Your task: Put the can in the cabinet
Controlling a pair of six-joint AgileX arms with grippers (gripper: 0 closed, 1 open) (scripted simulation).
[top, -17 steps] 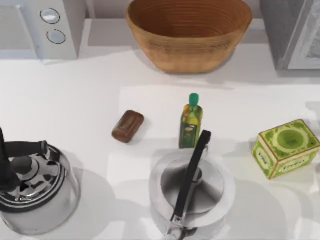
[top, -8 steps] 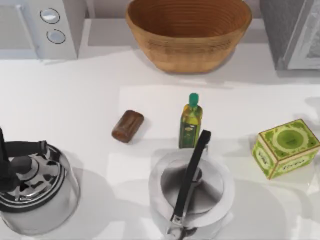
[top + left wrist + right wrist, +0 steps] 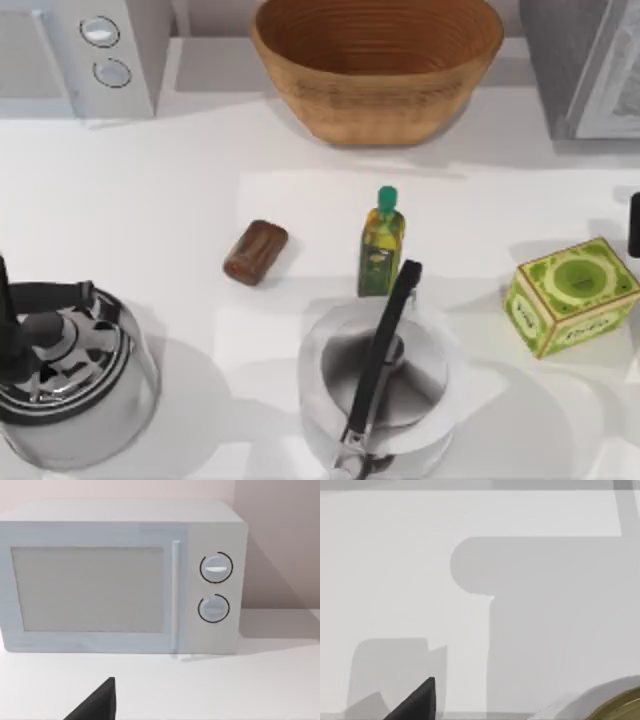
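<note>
A brown bar lies just left of the green-capped oil bottle (image 3: 381, 243). The right arm (image 3: 634, 224) edges in beyond the green box (image 3: 571, 293); its fingers' spread I cannot tell.

A brown bar is laid near the middle of the table (image 3: 150, 210). At its 3 o'clock, near but apart, the bottle (image 3: 381, 243) is stood upright. At the bottle's 12 o'clock, at the table's far edge, the basket (image 3: 377, 65) is set. At the bottle's 6 o'clock a kettle (image 3: 383, 385) is placed, its handle reaching up just beside the bottle. Another kettle (image 3: 62, 367) is found at the bar's 8 o'clock. The box (image 3: 571, 294) is seen at the bottle's 4 o'clock, well apart. The microwave (image 3: 85, 50) is placed at the bar's 11 o'clock, the cabinet (image 3: 585, 65) at the box's 12 o'clock.
</note>
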